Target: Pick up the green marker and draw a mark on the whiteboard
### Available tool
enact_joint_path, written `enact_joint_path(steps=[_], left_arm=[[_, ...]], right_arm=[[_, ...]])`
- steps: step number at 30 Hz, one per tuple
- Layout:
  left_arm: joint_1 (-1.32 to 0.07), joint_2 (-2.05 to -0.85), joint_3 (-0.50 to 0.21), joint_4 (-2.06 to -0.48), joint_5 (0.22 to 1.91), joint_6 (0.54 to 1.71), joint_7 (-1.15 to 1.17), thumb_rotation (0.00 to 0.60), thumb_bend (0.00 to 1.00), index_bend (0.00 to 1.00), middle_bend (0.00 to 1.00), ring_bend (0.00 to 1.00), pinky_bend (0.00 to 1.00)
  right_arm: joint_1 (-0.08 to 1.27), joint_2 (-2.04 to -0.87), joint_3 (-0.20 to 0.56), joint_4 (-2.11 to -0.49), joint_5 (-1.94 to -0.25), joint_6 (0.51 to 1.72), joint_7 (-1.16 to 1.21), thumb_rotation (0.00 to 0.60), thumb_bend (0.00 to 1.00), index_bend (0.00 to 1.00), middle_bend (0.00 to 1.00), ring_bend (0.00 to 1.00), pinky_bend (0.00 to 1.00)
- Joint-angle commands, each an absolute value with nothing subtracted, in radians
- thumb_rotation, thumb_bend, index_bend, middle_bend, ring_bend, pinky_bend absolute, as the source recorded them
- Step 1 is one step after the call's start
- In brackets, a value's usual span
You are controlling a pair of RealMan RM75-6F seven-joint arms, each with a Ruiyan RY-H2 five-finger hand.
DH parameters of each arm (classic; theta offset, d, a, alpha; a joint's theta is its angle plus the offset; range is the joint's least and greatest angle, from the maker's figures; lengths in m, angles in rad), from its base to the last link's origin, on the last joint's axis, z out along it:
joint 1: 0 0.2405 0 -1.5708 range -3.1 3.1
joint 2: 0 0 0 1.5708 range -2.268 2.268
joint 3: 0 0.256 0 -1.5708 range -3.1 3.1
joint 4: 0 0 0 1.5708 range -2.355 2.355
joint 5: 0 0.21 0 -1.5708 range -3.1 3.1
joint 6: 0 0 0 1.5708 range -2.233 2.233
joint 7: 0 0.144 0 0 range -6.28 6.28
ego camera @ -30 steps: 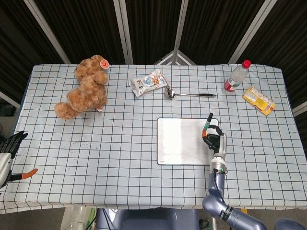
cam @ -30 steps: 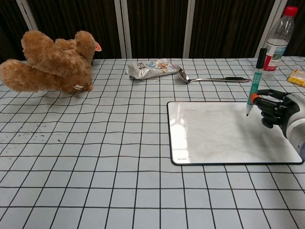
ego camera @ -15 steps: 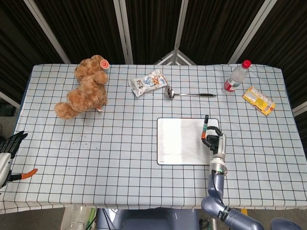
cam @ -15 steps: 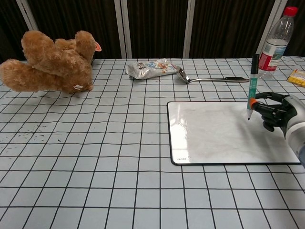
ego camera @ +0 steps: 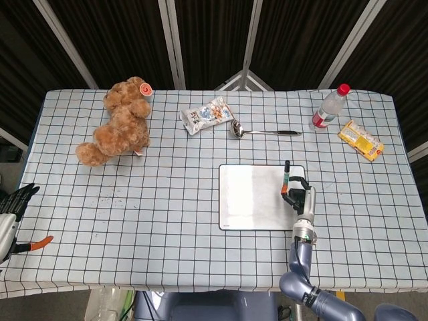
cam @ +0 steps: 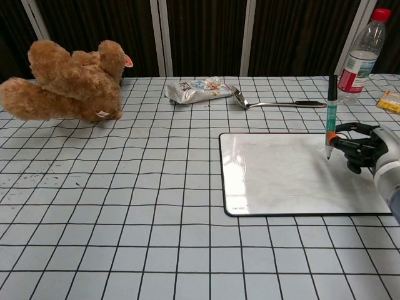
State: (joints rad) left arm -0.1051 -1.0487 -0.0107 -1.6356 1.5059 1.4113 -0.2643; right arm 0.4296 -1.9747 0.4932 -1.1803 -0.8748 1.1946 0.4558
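Observation:
My right hand (cam: 365, 147) (ego camera: 299, 194) grips the green marker (cam: 330, 119) (ego camera: 285, 175) near its lower end. The marker stands nearly upright, cap end up, with its tip down at the right part of the whiteboard (cam: 294, 172) (ego camera: 257, 197). I cannot tell whether the tip touches the surface. The board shows no clear mark. My left hand (ego camera: 15, 200) hangs off the table's left edge with its fingers spread, holding nothing; the chest view does not show it.
A brown teddy bear (ego camera: 119, 124) lies at the back left. A snack packet (ego camera: 205, 114) and a metal spoon (ego camera: 262, 131) lie behind the whiteboard. A water bottle (ego camera: 330, 105) and a yellow packet (ego camera: 360, 140) sit at the back right.
The right hand has tilted the marker from leaning right to nearly upright and lowered it slightly. The left hand has not moved.

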Motion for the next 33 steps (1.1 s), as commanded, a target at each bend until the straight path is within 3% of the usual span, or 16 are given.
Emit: enact_joint_path(steps=[1, 33], left_arm=[[-0.106, -1.049, -0.011, -1.636, 1.506, 1.410, -0.265, 0.600, 0.00, 0.00, 0.00, 0.00, 0.00], [-0.110, -1.039, -0.012, -1.647, 1.505, 1.404, -0.292, 0.600, 0.00, 0.00, 0.00, 0.00, 0.00]], right_arm=[[0.432, -1.976, 0.493, -1.176, -0.879, 1.192, 0.448, 0.600, 0.61, 0.90, 1.00, 1.00, 0.92], [0.508, -2.065, 0.550, -1.132, -0.855, 1.118, 0.409, 0.600, 0.61, 0.90, 1.00, 1.00, 0.91]])
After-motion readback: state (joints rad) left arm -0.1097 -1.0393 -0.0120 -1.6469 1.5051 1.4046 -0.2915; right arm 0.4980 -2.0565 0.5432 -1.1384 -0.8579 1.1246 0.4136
